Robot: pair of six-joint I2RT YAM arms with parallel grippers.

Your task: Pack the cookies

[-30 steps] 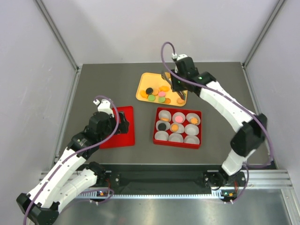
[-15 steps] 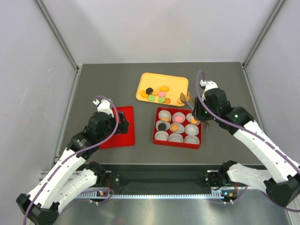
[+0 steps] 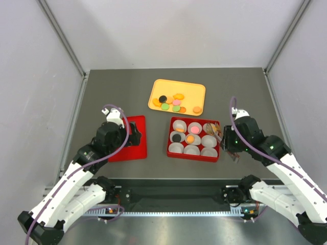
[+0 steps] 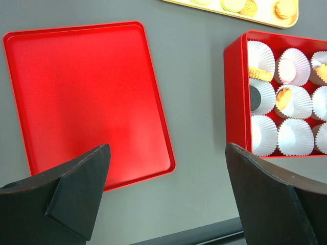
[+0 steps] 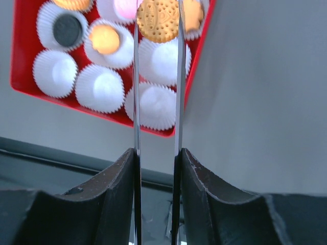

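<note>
1. Paper cups: nine, in one red box.
2. Cookies in cups: five. Three orange, one pink, one black.
3. Yellow tray: one, with roughly nine loose cookies, overlapping.
4. Flat red tray: one.
5. Held cookie: one, in right hand's tongs.

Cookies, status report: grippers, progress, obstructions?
Left gripper open, empty, over red lid. Right gripper shut on tongs holding tan cookie above red box. Empty cups below it, nothing blocking.

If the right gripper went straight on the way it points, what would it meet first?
Most likely the red box of paper cups: the right gripper, shut on tongs holding a tan cookie, aims into it, though depth is unclear.
</note>
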